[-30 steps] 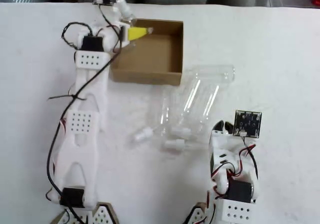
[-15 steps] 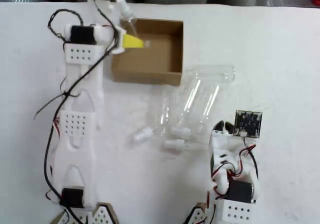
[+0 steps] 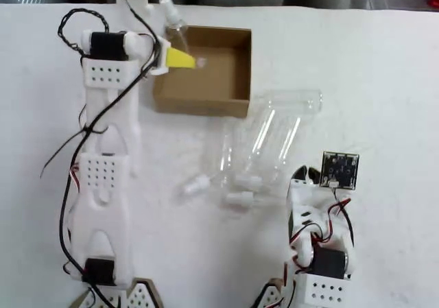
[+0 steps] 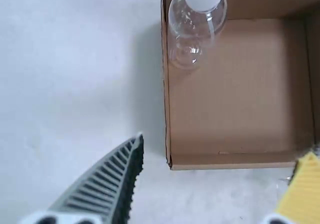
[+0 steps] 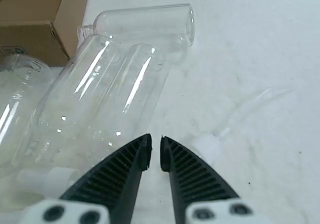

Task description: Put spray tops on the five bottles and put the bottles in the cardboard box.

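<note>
Bottle in box: we see one clear bottle (image 4: 194,27) with a white spray top standing tilted in the far left corner of the cardboard box (image 3: 202,105). Its base is on the box floor, and its top rises above the rim.

Left gripper: the left gripper (image 4: 225,146) hangs over the left part of the box, released and holding nothing. Its grey finger (image 4: 112,179) is outside the left wall and its yellow finger (image 4: 302,194) is over the box, so the two are well apart. The bottle stands clear of both.

Other bottles: four bottles (image 3: 264,140) lie on their sides on the table (image 3: 384,81), just near and right of the box. We count three side by side, touching, with their white tops pointing near and left. The fourth lies across their far ends, close to the box's near right corner, and its neck looks bare to us.

Loose spray top: a white spray top (image 5: 207,146) with a thin clear tube lies on the table just beside the right gripper's fingertips.

Right gripper: the right gripper (image 5: 155,141) sits at the near end of the bottle cluster. Its black fingers are clenched almost together with nothing between them.
</note>
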